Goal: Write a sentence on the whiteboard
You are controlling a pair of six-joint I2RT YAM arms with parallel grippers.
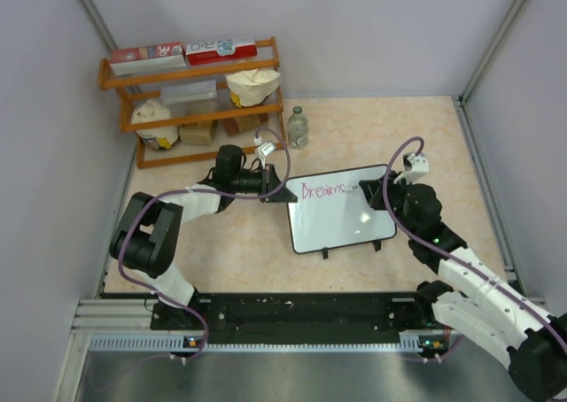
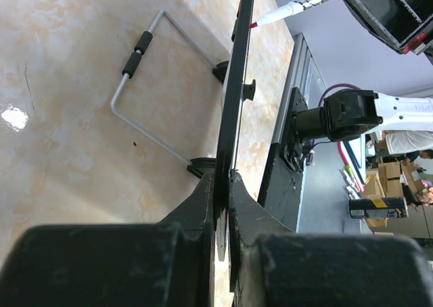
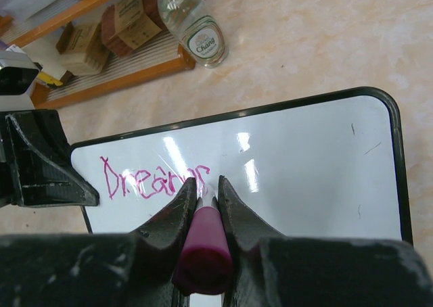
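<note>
Pinched in the right gripper (image 3: 206, 185), the magenta marker (image 3: 201, 253) has its tip at the end of "Dreams", the only word of the sentence (image 3: 152, 180) so far, at the upper left of the whiteboard (image 3: 304, 178). The left gripper (image 2: 223, 185) is clamped on the whiteboard's left edge. Writing looks barely begun; next the tip should lift and restart just right of that word.

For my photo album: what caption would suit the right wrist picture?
Robot fingers hold a pink marker at the end of the word Dreams on a whiteboard.
</note>
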